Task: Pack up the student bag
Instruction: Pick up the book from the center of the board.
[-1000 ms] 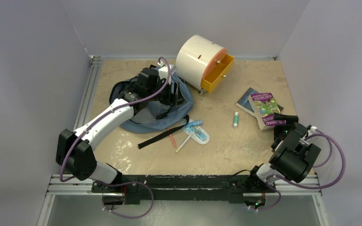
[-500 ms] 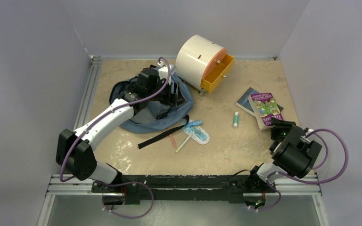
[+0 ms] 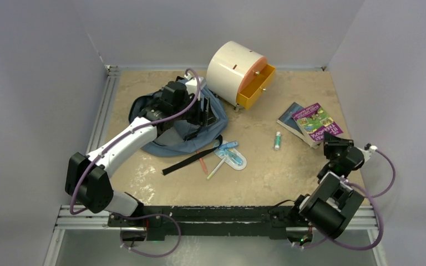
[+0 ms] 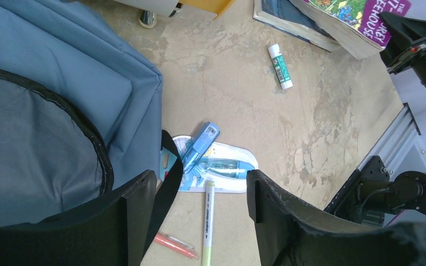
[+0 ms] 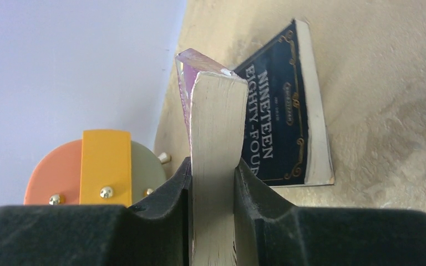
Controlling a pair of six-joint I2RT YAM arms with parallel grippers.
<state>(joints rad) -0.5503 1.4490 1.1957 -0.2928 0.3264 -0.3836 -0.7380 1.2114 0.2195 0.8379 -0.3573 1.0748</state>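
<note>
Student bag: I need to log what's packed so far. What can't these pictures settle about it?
Inside of the student bag: in the top view the left gripper and its arm cover the opening.
Left wrist view: only blue and grey fabric with black trim shows; the rest runs off the left edge.
So whether anything is already inside cannot be told.

A beige, marbled bench with pale scuffs stands boxed in by plain lavender-grey panels: a back wall, a left wall and a right wall. Aluminium rails run along its left edge and near edge. The light is soft and even, and shadows are faint
</note>
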